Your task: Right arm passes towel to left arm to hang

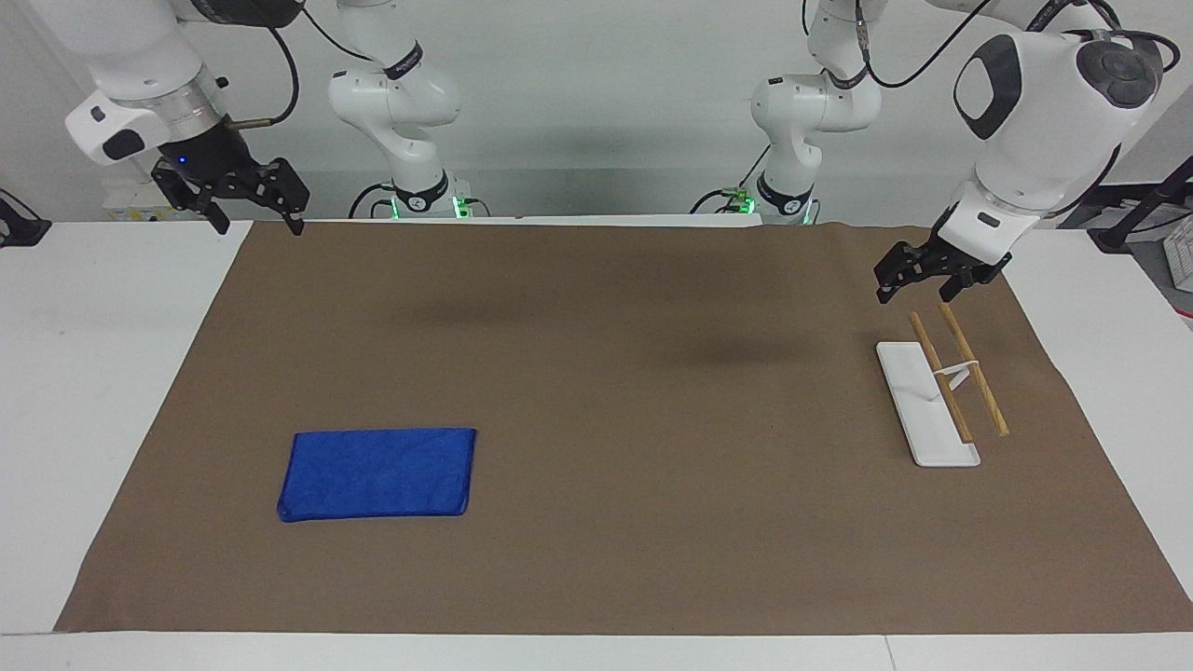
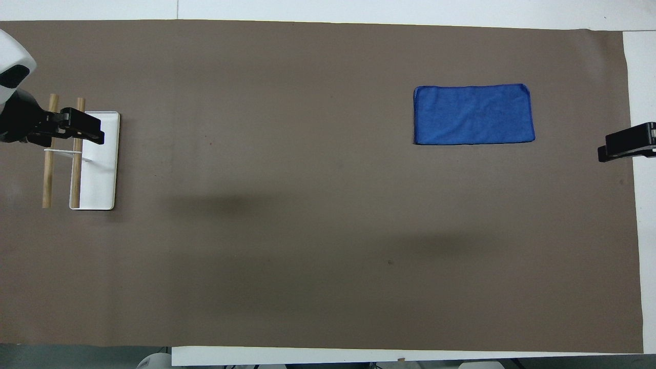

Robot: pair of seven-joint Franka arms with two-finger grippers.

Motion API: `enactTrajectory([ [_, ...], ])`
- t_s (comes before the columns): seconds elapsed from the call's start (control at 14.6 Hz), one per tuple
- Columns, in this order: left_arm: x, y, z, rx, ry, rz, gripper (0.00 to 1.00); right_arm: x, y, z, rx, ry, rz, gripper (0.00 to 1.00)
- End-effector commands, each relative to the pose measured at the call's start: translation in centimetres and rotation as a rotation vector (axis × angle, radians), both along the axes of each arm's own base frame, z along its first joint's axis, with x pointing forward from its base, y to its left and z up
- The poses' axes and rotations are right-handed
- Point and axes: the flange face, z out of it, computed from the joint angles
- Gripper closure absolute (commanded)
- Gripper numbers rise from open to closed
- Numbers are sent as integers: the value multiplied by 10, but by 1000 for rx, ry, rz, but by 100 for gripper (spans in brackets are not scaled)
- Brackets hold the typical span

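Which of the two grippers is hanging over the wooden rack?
The left gripper, above the rack; the right gripper waits at the towel's end.

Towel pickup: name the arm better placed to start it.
Right. The towel lies flat toward the right arm's end of the table; the right gripper hangs open at that end, while the left gripper hovers over the rack.

The towel (image 1: pixel 377 473) lies flat on the mat (image 1: pixel 596 317), both hands raised.
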Motion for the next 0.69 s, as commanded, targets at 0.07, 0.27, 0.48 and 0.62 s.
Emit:
enactTrajectory([
  [0.07, 1, 0, 2, 16, -16, 4, 2, -6, -3, 0, 20, -11, 11, 0],
  [0.27, 1, 0, 3, 16, -20, 13, 2, -6, -5, 0, 20, -9, 7, 0],
  [0.48, 3, -1, 5, 16, -22, 18, 2, -7, 0, 0, 23, -4, 29, 0],
  [0.62, 3, -2, 3, 16, -19, 16, 2, -4, 2, -2, 23, -23, 46, 0],
])
